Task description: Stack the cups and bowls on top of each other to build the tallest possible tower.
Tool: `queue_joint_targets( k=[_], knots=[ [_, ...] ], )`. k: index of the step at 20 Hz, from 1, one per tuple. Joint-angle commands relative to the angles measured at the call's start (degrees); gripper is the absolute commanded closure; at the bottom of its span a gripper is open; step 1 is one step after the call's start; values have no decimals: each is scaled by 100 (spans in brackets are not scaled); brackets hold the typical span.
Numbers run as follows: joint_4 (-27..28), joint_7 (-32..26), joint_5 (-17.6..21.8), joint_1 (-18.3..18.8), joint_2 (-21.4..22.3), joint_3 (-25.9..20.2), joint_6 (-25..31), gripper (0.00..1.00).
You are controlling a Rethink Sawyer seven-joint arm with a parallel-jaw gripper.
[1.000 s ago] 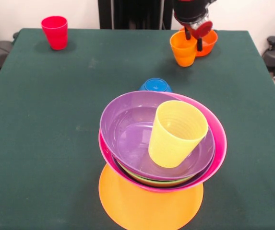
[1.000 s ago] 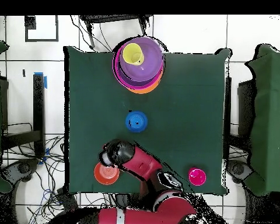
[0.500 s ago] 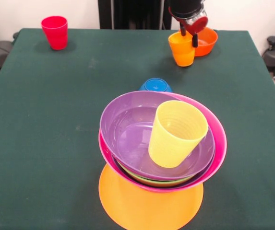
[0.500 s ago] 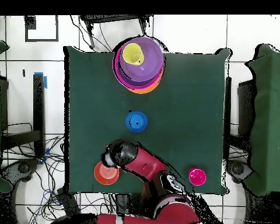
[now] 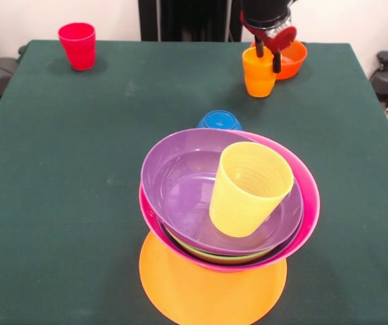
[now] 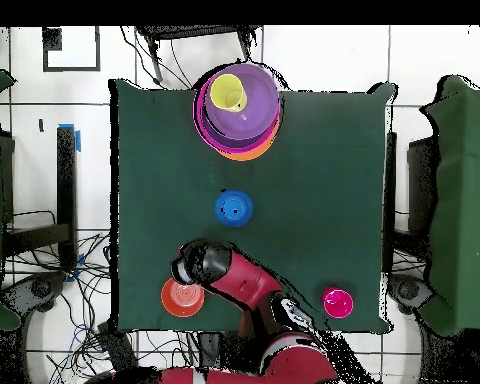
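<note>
Nearest to us stands the tower (image 5: 229, 230) on the green desk (image 5: 65, 176), a yellow cup (image 5: 249, 187) leaning in its purple bowl (image 5: 180, 183); behind it we see the blue bowl (image 5: 219, 120); far back, the tool (image 5: 268, 59) is open at the orange cup (image 5: 259, 73), beside the red-orange bowl (image 5: 294, 58); the red cup (image 5: 78, 45) stands far left.
</note>
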State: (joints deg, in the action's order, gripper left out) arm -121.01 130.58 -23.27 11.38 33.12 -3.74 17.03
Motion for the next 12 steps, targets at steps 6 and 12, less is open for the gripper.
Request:
queue_joint_targets(
  k=[6, 12],
  knots=[
    [46, 718, 296, 332, -728, -756, -1504, 0],
    [155, 566, 472, 187, -690, -584, -1652, 0]
  ],
)
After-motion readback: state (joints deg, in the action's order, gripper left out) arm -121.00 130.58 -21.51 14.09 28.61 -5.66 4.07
